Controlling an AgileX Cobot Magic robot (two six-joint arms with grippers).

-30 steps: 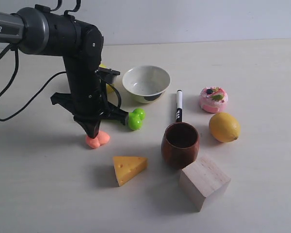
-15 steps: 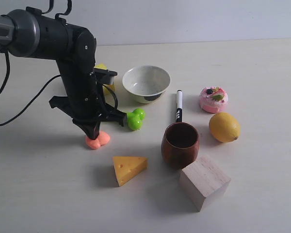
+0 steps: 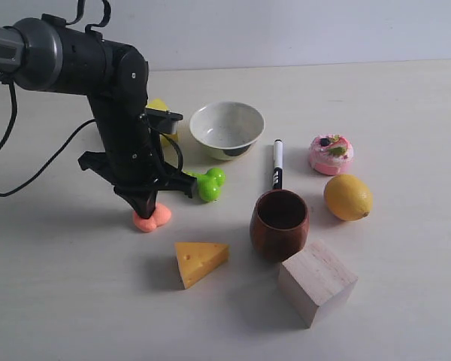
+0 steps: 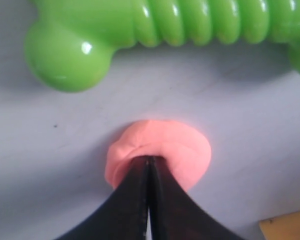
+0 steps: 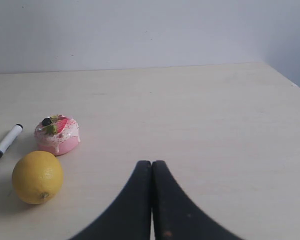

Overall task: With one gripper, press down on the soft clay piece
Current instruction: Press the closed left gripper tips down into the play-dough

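Observation:
The soft clay piece (image 3: 153, 218) is a small salmon-orange blob lying on the table left of centre. My left gripper (image 3: 145, 210) stands straight above it, shut, with its closed tips sunk into the clay's top. In the left wrist view the black tips (image 4: 149, 161) dent the clay (image 4: 182, 150), which bulges around them. My right gripper (image 5: 151, 164) is shut with nothing in it, above bare table; it does not show in the exterior view.
A green ridged toy (image 3: 210, 183) lies just right of the clay. Nearby are a cheese wedge (image 3: 200, 260), a white bowl (image 3: 226, 128), a brown cup (image 3: 279, 222), a marker (image 3: 277, 164), a wooden block (image 3: 316, 280), a lemon (image 3: 347, 197) and a pink cake toy (image 3: 331, 153).
The left arm has shifted slightly left and lower, its closed tips pushing further into the clay. Everything else stays in place.

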